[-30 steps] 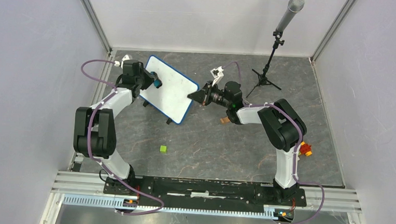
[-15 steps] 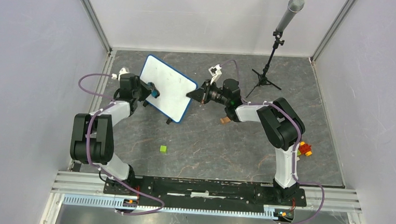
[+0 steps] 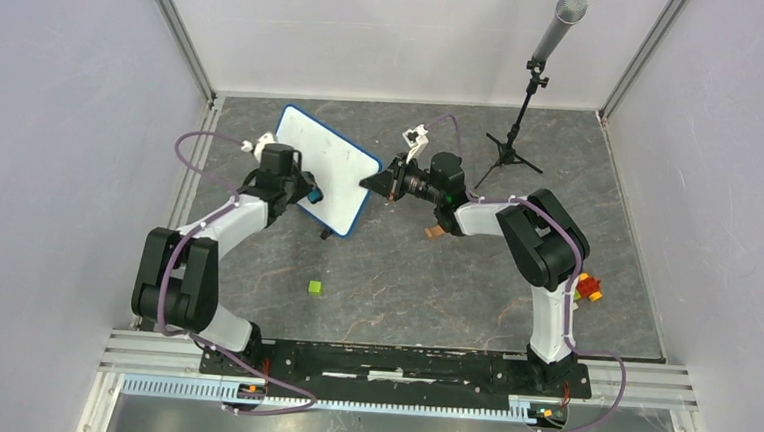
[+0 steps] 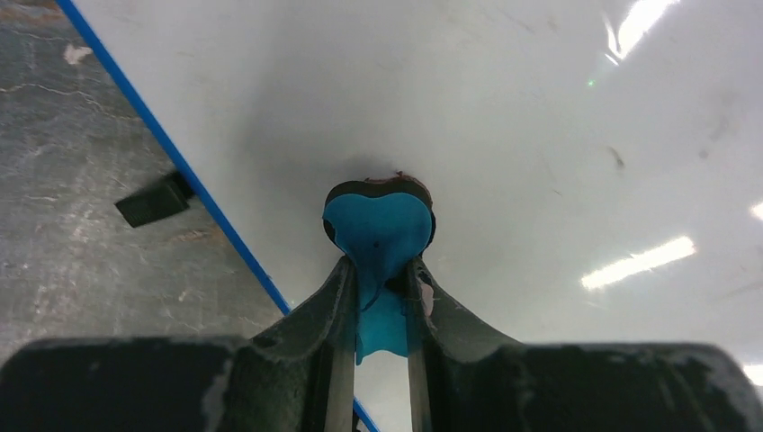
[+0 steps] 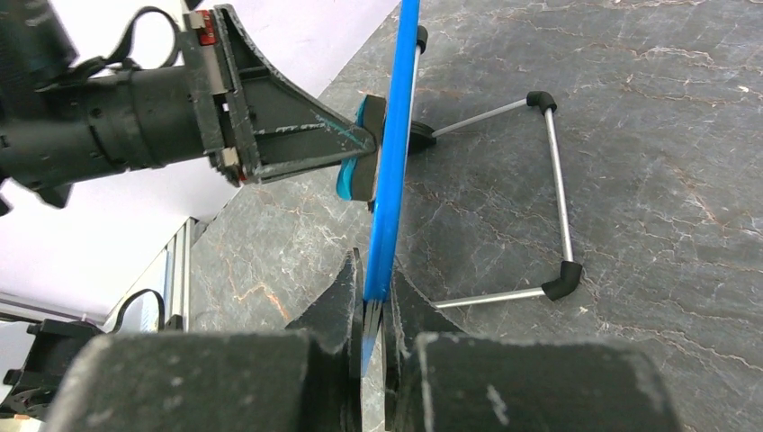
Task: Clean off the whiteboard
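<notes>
The whiteboard (image 3: 329, 167) stands tilted on its wire stand at the back left of the table. Its white face (image 4: 504, 117) fills the left wrist view and bears only faint marks. My left gripper (image 3: 309, 196) is shut on a blue eraser (image 4: 379, 225) and presses it against the lower part of the board face. The right wrist view shows the eraser (image 5: 358, 175) flat against the board. My right gripper (image 3: 370, 183) is shut on the board's blue frame (image 5: 389, 198) at its right edge; the frame sits between the jaws.
A microphone stand (image 3: 525, 105) rises at the back right. A small green cube (image 3: 315, 287) lies on the table in front of the board. A brown piece (image 3: 433, 233) lies under the right arm, and red and yellow blocks (image 3: 588, 287) lie at the right.
My left gripper has moved the eraser down and to the right across the board face, from its left part toward its lower edge. My right gripper has kept its hold on the frame.
</notes>
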`<move>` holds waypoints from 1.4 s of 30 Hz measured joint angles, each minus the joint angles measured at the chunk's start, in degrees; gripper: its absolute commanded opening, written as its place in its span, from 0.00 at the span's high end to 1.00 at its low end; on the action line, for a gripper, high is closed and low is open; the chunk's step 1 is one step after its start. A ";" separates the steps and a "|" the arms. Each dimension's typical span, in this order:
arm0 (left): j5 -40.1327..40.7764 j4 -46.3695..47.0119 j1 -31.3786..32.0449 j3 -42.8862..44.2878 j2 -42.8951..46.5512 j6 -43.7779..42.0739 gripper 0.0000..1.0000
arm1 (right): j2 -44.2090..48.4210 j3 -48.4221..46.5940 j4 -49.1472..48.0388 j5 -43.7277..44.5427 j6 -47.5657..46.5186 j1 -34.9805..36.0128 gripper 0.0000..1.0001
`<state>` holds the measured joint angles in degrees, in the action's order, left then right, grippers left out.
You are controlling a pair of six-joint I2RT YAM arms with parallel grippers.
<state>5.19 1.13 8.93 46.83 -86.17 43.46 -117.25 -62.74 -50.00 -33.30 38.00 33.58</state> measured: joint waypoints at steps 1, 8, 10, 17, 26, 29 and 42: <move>1.33 -1.55 1.62 0.92 0.22 -0.59 0.71 | 0.07 0.09 0.00 0.07 -0.02 -0.02 1.00; 6.51 -9.40 11.61 7.48 0.76 -3.63 0.71 | 0.09 0.24 -0.02 0.17 -0.04 -0.04 1.00; 6.49 -9.68 13.51 7.61 1.42 -3.65 0.71 | 0.09 0.24 -0.02 0.09 -0.04 -0.04 1.00; 6.10 -5.70 15.10 2.36 4.37 -3.45 0.69 | 0.13 0.26 -0.11 -0.28 -0.20 0.00 1.00; -1.44 -1.01 2.27 -11.47 6.47 -1.68 0.69 | 0.20 0.26 -0.66 -0.55 -1.09 0.28 1.00; -2.14 -1.75 0.79 -11.34 5.81 -1.73 0.69 | 0.33 0.24 -0.94 -0.63 -1.90 0.50 1.00; 0.90 -8.98 11.87 9.73 5.77 -7.02 0.69 | 0.57 -0.48 -0.11 -0.98 -4.13 1.11 1.00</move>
<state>6.09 -7.86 20.80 56.55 -80.40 36.45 -116.68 -63.22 -50.11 -34.28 33.87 34.70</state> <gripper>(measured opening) 0.317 0.064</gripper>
